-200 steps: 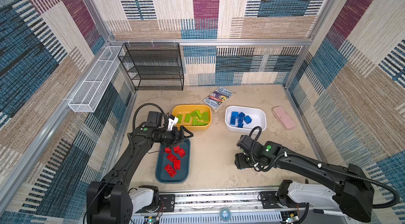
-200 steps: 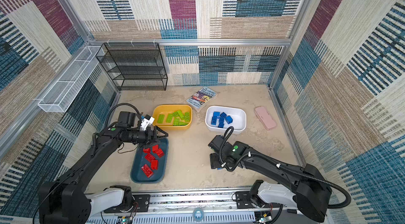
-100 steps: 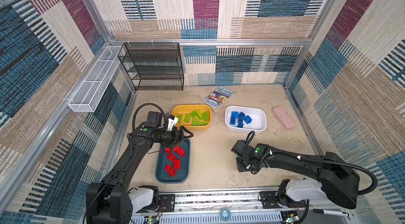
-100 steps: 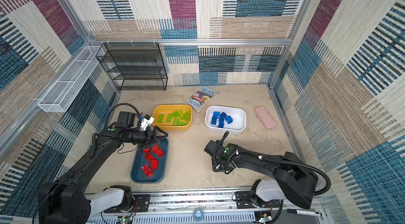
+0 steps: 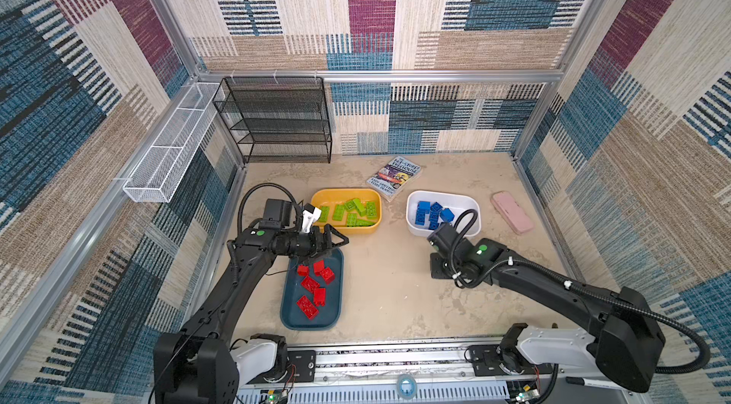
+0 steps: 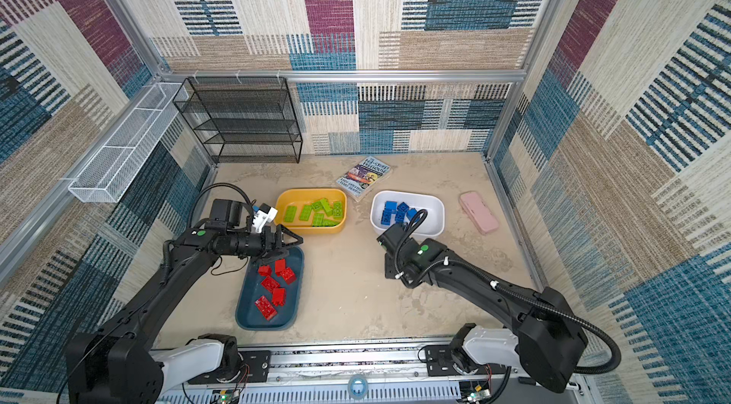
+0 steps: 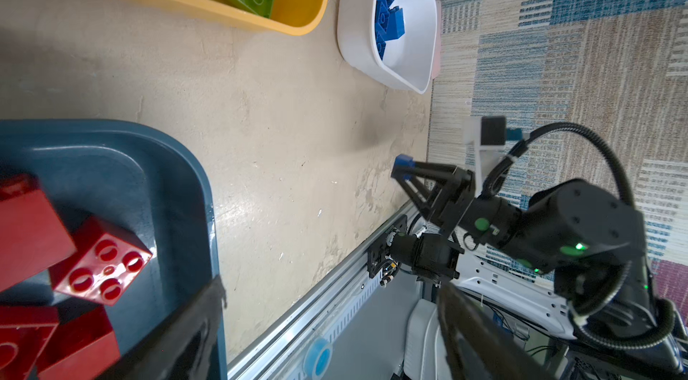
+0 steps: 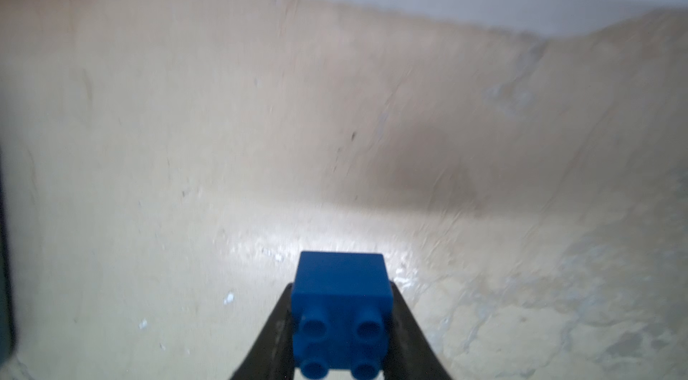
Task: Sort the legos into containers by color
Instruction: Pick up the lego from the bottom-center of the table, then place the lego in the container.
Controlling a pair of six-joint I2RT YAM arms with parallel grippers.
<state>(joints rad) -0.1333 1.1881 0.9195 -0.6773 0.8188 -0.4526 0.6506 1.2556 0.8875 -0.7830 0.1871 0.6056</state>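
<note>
Blue brick (image 8: 341,292), square and four-studded, was pinched by its side walls between the fingers of the right gripper (image 7: 403,168), seemingly just clear of the table (image 5: 387,283) around its middle. White bin (image 5: 463,202), holding the other blue bricks (image 5: 433,214), lay straight ahead of that gripper, farther from the base and close by; the right arm was by far the nearer to it. Left gripper (image 5: 341,244) hung wide open and empty over the far end of the teal bin (image 5: 292,319) of red bricks (image 5: 312,283), just short of the yellow bin (image 5: 320,198)
</note>
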